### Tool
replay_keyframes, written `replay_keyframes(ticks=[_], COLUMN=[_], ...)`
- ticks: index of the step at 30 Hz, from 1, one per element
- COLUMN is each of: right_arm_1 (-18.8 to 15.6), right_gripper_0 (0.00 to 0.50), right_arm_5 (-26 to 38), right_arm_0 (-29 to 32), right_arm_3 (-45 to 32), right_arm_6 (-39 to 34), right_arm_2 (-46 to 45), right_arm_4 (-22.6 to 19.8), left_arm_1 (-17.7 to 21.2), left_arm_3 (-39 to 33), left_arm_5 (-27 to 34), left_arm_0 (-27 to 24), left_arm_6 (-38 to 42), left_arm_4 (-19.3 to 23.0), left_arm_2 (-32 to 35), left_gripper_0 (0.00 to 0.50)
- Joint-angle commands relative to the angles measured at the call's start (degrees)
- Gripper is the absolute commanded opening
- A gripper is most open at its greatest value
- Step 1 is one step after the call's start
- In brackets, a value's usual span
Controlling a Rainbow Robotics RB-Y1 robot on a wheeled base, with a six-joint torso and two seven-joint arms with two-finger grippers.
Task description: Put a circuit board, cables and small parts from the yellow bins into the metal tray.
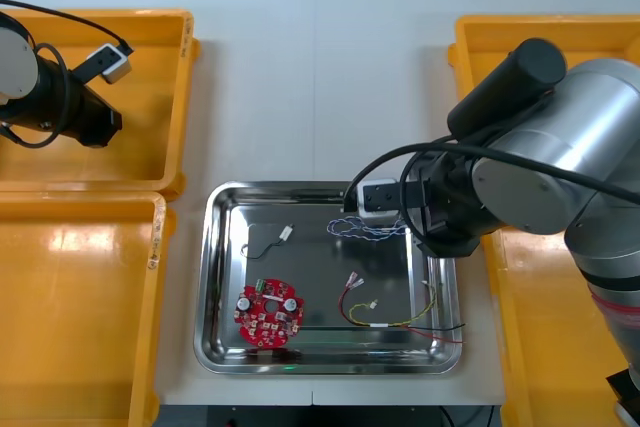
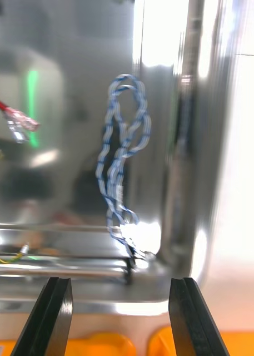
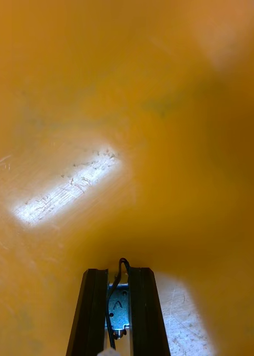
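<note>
Left gripper [image 3: 118, 272] sat in yellow bin [image 1: 150, 87] left of metal tray [image 1: 212, 277]. We saw fingers nearly together, holding nothing.

Tray's left half held red circuit board [image 1: 268, 315] and thin black cable [image 1: 262, 243]. Right half held blue-and-white cable [image 1: 365, 229] and red-and-yellow cable [image 1: 400, 319].

Right gripper [image 2: 121, 282] hung over tray's right edge. We saw fingers wide apart, gripping nothing, with blue-and-white cable just ahead.

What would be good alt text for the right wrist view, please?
The open right end effector hangs over a corner of the metal tray. A twisted blue and white cable lies in the tray just beyond it, near the wall.
</note>
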Motion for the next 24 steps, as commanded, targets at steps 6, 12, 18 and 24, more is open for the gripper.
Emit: replay_keyframes(ticks=[6,12,18,24], right_arm_1=[-0.3,-4.4,-9.0,-13.7], right_gripper_0=[0.5,0.5,0.5,0.5], right_arm_5=[0.4,0.4,0.4,0.4], right_arm_0=[-5.0,-5.3,-5.3,-5.3], right_arm_3=[-3.0,-3.1,-3.1,-3.3], right_arm_6=[-3.9,-8.5,-16.2,-24.3], right_arm_2=[-11.7,-17.1,-21.3,-24.3], right_arm_4=[-3.3,-8.6,-13.2,-14.0], left_arm_1=[2.0,2.0,2.0,1.5], left_arm_3=[-4.5,-9.2,-13.3,-20.1], left_arm_5=[8.4,14.7,20.5,26.7], left_arm_0=[-2.2,-2.2,-2.2,-2.2], left_arm_6=[0.1,1.8,4.2,12.0], left_arm_4=[-0.3,-1.6,-2.6,-3.4], left_arm_2=[1.3,3.9,6.2,6.3], left_gripper_0=[0.0,0.0,0.0,0.0])
